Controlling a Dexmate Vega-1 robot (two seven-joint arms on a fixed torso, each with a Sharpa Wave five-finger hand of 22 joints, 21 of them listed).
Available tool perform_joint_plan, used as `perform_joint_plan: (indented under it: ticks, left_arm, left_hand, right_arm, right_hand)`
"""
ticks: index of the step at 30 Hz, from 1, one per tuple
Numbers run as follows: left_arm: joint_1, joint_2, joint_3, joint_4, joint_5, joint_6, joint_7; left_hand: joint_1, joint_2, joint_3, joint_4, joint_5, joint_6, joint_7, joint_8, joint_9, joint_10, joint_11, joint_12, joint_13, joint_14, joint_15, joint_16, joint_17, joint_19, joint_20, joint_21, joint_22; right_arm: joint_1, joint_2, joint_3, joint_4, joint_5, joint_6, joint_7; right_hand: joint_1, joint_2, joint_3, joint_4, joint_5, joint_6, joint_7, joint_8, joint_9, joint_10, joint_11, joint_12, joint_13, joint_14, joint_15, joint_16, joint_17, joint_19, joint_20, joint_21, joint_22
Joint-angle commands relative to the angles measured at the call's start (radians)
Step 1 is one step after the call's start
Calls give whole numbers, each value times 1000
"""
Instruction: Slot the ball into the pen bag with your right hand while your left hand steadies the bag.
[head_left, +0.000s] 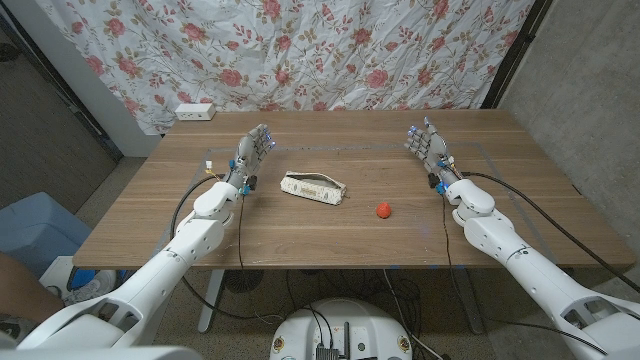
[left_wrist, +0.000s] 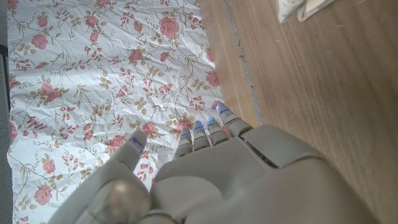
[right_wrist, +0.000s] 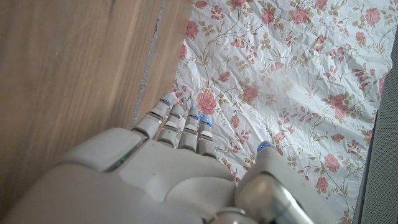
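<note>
Head view: nothing's been started yet. Both the left robot hand (head_left: 254, 150) and right robot hand (head_left: 428, 145) are held apart, empty. Ball (head_left: 382, 209) and pen bag (head_left: 313, 187) are left untouched mid-worktop (head_left: 330, 235).

A white power strip (head_left: 195, 112) lies near the floral curtain (head_left: 300, 50) at the table's (head_left: 330, 235) back.

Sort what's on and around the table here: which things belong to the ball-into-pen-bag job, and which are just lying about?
Belongs to the job:
- red ball, lying on the table
- pen bag, lying apart from the ball
- left hand, holding nothing
- right hand, holding nothing

Just lying about:
- white power strip at the table's far edge
- floral cloth hanging behind
- blue bin beside the table
</note>
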Motion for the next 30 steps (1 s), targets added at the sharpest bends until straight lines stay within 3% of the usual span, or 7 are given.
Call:
perform_joint_plan:
  ticks: [1,14,22,30]
  left_arm:
    - [3,2,1,-11,6,-6,0]
    - [0,23,0,-19,6,18,-8]
    - [-19,34,11,-2,20,27,-27]
    - [-23,26,10,11,23,23,-15]
  left_hand:
    - [1,72,8,-2,7,12,-3,5,3,11,-1,4,4,-2,-15,4,3,8,-1,3,2]
    - [3,68,11,-9,6,20,-4,6,3,18,0,6,4,3,-18,4,3,8,-3,3,1]
    - [20,24,3,-61,-3,35,-21,8,2,26,-19,5,4,8,-33,2,0,15,-12,2,-1]
    - [30,21,5,-84,-4,46,-21,10,2,36,-21,8,4,14,-34,3,-1,20,-9,3,-1]
  right_arm:
    - [-4,5,-7,5,-16,32,7]
    - [-29,-27,-19,-63,-64,9,-36]
    - [-36,-41,-24,-90,-90,-2,-57]
    - [-72,-127,-30,-212,-163,-82,-107]
  right_hand:
    - [1,8,8,0,7,7,-1,7,3,6,1,4,2,8,-1,7,3,4,-3,4,5]
    - [5,1,12,-8,8,3,2,6,2,0,-3,3,-7,6,0,5,-10,4,-3,0,5]
    - [10,-5,15,-17,8,2,1,6,2,-2,-5,3,-13,5,0,5,-18,4,-3,-3,4]
    - [37,-27,20,-48,7,5,-5,9,1,2,-16,6,-24,6,-4,6,-34,4,-2,-7,3]
